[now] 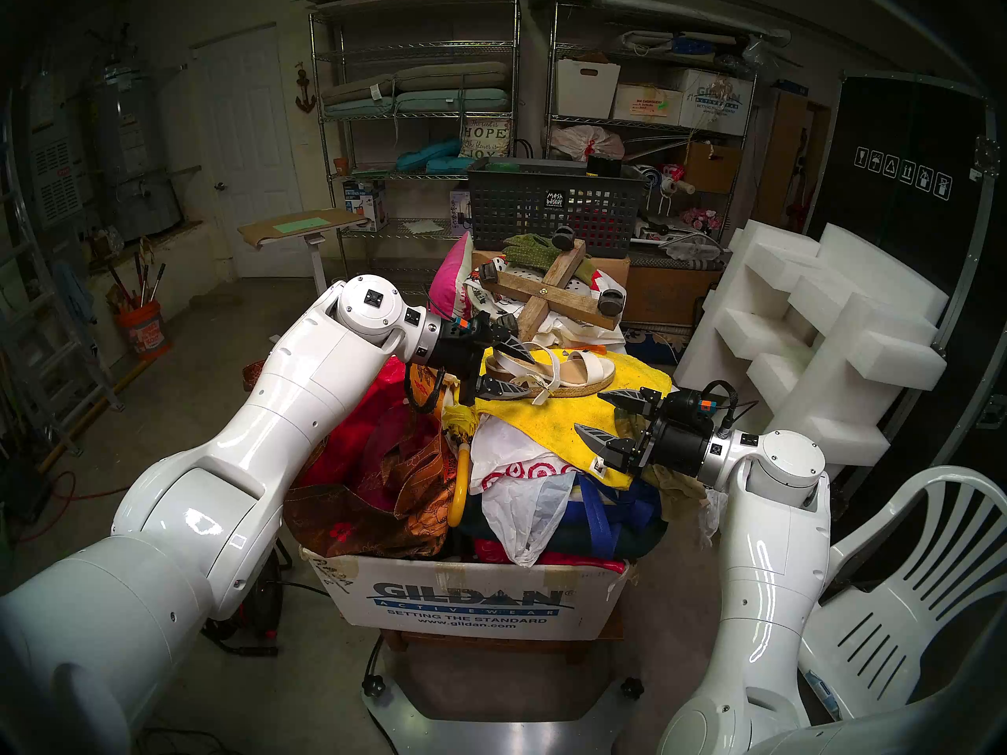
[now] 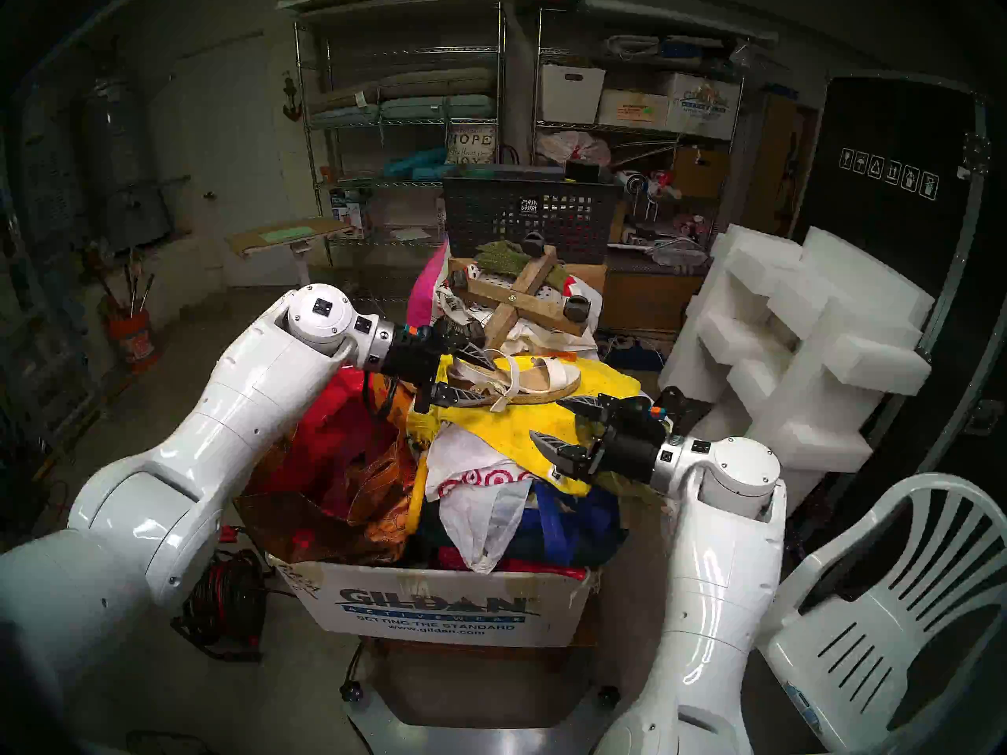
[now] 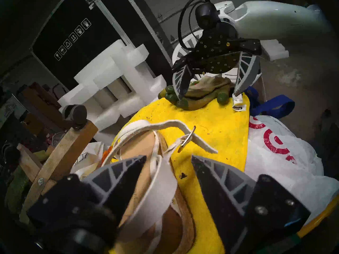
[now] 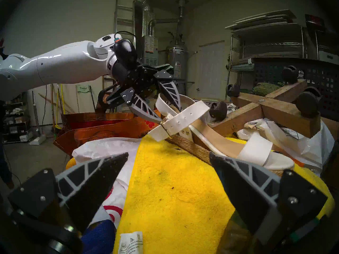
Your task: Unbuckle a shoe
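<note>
Closest to us is the left arm (image 1: 218,438), big and white, reaching in from the left side of the head view. Right arm (image 1: 763,547) comes in from the other side. Between them we see a cardboard box (image 1: 463,601) printed GILDAN, overstuffed with bags and cloth. On top of the heap lies a yellow towel (image 1: 545,427), with a white plastic bag (image 1: 512,476) poking out just under its near edge. Behind the towel we note a wooden cross (image 1: 556,296) with black casters, lying tilted on the pile.

We find the shoe (image 1: 561,375) lying flat on the towel's far part, sole down, toe band toward the right arm, heel toward the left arm.

The left end effector (image 1: 527,371) straddles the heel end, partly spread. In the left wrist view one of its fingers (image 3: 119,174) sits over the footbed and the other over bare towel, with a gap of towel showing beside the sole. We cannot tell whether either finger touches. The right end effector (image 1: 588,412) hangs over the towel near the toe, spread wide, holding nothing.

The ankle strap (image 4: 185,118) crosses above the footbed, and its free tail sticks out past the small metal buckle (image 3: 187,140), which it runs through.
</note>
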